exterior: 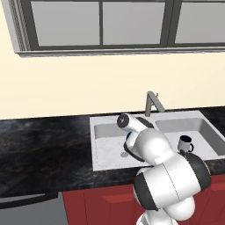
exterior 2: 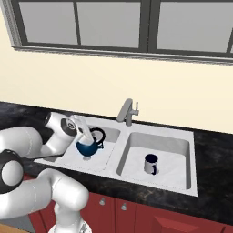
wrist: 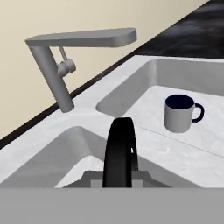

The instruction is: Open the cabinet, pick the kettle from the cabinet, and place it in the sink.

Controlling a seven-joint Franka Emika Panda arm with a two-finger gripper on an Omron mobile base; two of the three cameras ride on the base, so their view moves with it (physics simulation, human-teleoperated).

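Pincer (exterior 2: 84,136) pinching the black arched handle of the small round dark blue kettle (exterior 2: 87,147) holds it low inside the left basin of the wide light grey metal sink (exterior 2: 159,132), kettle hanging directly beneath, seemingly just above the basin floor.

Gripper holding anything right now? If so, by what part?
Yes: the gripper holds the kettle by its black arched handle, over the sink's left basin.

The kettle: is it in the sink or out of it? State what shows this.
In. The kettle sits upright inside the left basin of the sink, below the rim, its black handle under the gripper.
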